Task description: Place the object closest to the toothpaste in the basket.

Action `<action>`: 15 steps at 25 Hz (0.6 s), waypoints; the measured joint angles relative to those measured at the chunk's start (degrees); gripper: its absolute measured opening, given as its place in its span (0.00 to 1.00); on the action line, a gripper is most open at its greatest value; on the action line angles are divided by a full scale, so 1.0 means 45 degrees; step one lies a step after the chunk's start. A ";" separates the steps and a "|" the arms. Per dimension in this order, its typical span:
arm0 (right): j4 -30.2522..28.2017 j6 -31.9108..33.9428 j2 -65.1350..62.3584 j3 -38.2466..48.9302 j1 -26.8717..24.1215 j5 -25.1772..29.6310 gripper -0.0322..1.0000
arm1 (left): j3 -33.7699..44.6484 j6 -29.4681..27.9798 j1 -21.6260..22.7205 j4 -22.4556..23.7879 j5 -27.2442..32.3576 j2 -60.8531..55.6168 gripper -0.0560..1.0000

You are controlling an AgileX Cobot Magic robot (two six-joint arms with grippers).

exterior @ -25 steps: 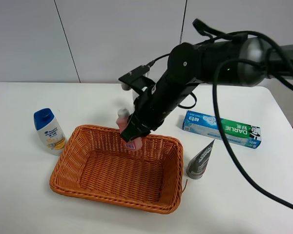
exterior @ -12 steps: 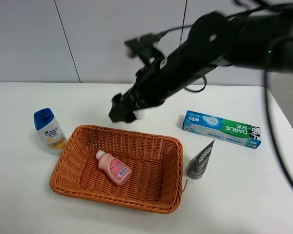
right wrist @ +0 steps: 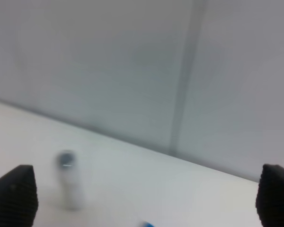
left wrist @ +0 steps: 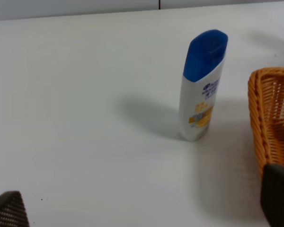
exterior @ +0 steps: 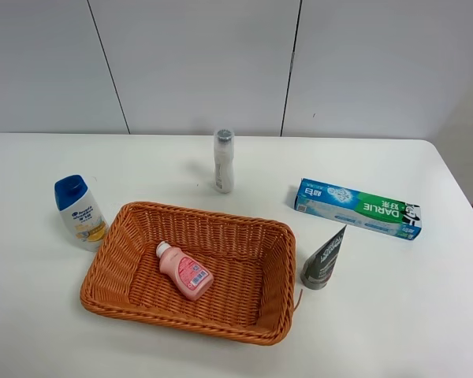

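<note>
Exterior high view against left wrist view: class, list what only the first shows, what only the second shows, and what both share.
Only the exterior high view shows the pink bottle lying inside the basket, the Darlie toothpaste box, the grey tube standing beside the basket, and the white roll-on bottle upright behind it.

Only the left wrist view shows the left gripper, its fingertips wide apart and empty.

Both show the blue-capped shampoo bottle standing upright, the wicker basket and the white table.

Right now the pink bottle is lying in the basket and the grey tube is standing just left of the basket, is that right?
Not quite. The pink bottle does lie in the basket, but the grey tube stands just right of the basket, below the toothpaste box. The exterior high view shows it.
</note>
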 joint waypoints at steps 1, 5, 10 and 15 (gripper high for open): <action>-0.0120 0.0121 -0.0818 0.0406 -0.0512 0.0286 0.91 | 0.0000 0.0000 0.0000 0.0000 0.0000 0.0000 1.00; -0.0547 0.0273 -0.4046 0.3000 -0.2658 0.1689 0.90 | 0.0000 0.0000 0.0000 0.0000 0.0000 0.0000 1.00; -0.0720 0.0593 -0.7840 0.6479 -0.3976 0.3663 0.90 | 0.0000 0.0000 0.0000 0.0000 0.0000 0.0000 1.00; -0.1056 0.1234 -1.0993 0.8438 -0.4040 0.4469 0.90 | 0.0000 0.0000 0.0000 0.0000 0.0000 0.0000 1.00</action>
